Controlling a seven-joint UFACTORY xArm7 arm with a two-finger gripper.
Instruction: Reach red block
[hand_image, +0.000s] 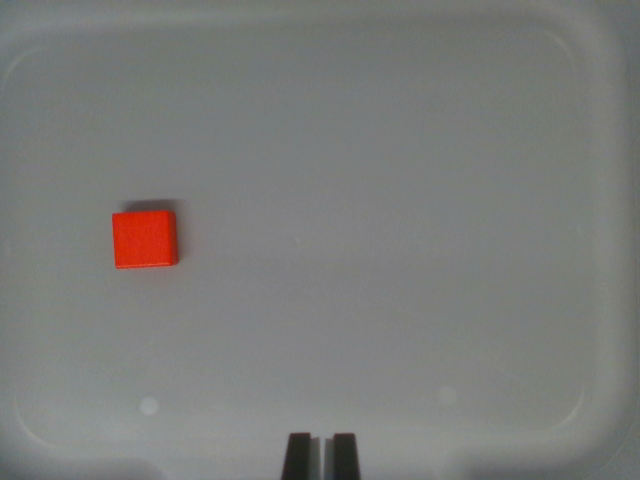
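Observation:
A small red block lies flat on the pale floor of a white tray, toward the wrist view's left at mid height. My gripper shows only as two dark fingertips at the bottom edge, near the middle. The fingertips stand close together with a thin gap and nothing between them. The block is up and well to the left of the fingertips, apart from them.
The tray's raised rim with rounded corners runs around the whole view. Two faint round marks sit on the tray floor near the bottom.

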